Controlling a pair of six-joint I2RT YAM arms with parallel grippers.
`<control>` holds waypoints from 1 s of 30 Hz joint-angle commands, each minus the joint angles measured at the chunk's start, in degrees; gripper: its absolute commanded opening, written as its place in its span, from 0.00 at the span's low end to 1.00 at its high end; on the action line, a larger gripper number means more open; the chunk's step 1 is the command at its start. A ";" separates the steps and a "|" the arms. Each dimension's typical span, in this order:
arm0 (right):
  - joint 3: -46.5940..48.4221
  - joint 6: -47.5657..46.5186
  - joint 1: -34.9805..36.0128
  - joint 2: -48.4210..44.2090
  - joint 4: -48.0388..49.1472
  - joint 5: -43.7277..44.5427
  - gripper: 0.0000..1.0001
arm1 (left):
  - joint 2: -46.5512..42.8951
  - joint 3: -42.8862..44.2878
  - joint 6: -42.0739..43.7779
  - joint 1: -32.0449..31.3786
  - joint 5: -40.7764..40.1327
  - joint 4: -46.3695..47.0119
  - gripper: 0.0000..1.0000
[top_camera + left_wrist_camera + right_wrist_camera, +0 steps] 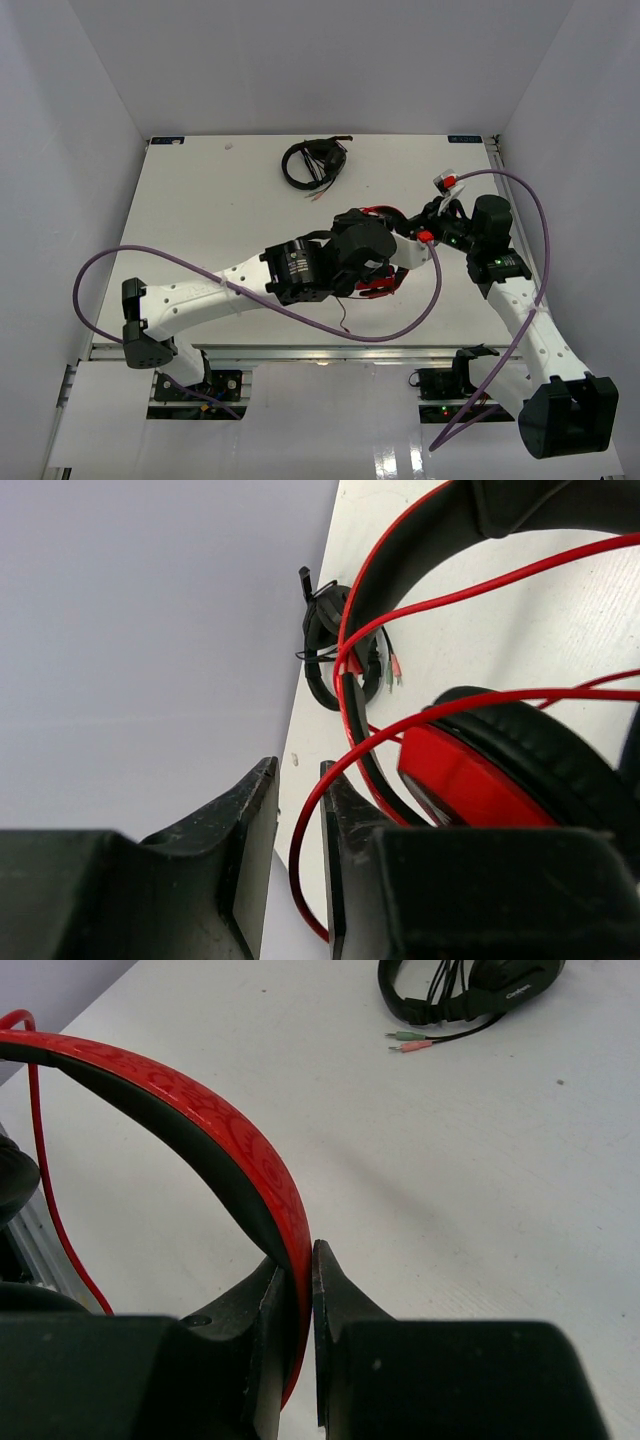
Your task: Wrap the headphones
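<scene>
Found the headphones [376,289] near the middle of the counter [200,200], slightly right of centre, half hidden from above under the wrist of the left arm [200,295]. Made out only slivers of red there: a curve of headband on the far side, a bit of earcup on the near side. Saw the right arm [520,310] reaching in from the right to that headband.

Got the grip only from the right wrist view: right jaws clenched on the headphones [220,1130] at the red headband, the band pinched edge-on between the two fingers, black lining underneath, arching away to the left above the counter [450,1210]. Also caught a strand of the thin red cable [40,1160] at the far left.

Learned more from the left wrist view: left jaws parted a little, gripping nothing, with a loop of the cable [420,720] showing in the gap beyond them; could not tell whether touching. Noted the headphones [460,780] just past the right finger, a red earcup with black padding nearest, the black-lined headband curving overhead, further cable strands crossing above the counter [520,630].

Spotted a second, black headset [313,163] well apart near the far edge, lying flat. Picked out its pink and green plugs [410,1040] from the wrist views, beside the black headset [470,985] on the bare surface.
</scene>
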 commanded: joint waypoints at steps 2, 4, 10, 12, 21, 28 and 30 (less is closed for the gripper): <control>0.65 3.35 0.23 -2.41 2.23 -7.37 0.08 | -4.37 -0.88 -4.06 4.69 7.32 1.77 0.35; 0.52 3.50 0.23 -3.12 2.31 -9.13 0.08 | -5.39 -1.60 -6.11 6.94 10.44 2.62 0.35; 0.84 2.91 0.23 -4.94 1.12 -11.98 0.08 | -10.52 -7.69 -13.22 16.58 24.62 6.32 0.37; 1.19 3.12 0.23 -5.21 0.84 -12.95 0.08 | -11.57 -10.33 -15.73 18.26 28.52 7.29 0.37; 3.68 6.54 0.23 -5.59 0.65 -14.09 0.08 | -20.24 -30.49 -27.64 21.84 43.31 23.61 0.32; 6.66 9.82 0.15 -5.06 0.65 -16.16 0.08 | -25.08 -46.47 -34.93 23.03 49.90 43.17 0.43; 7.28 11.12 0.11 -4.81 0.65 -16.66 0.08 | -25.17 -49.44 -37.13 24.16 51.58 47.57 0.44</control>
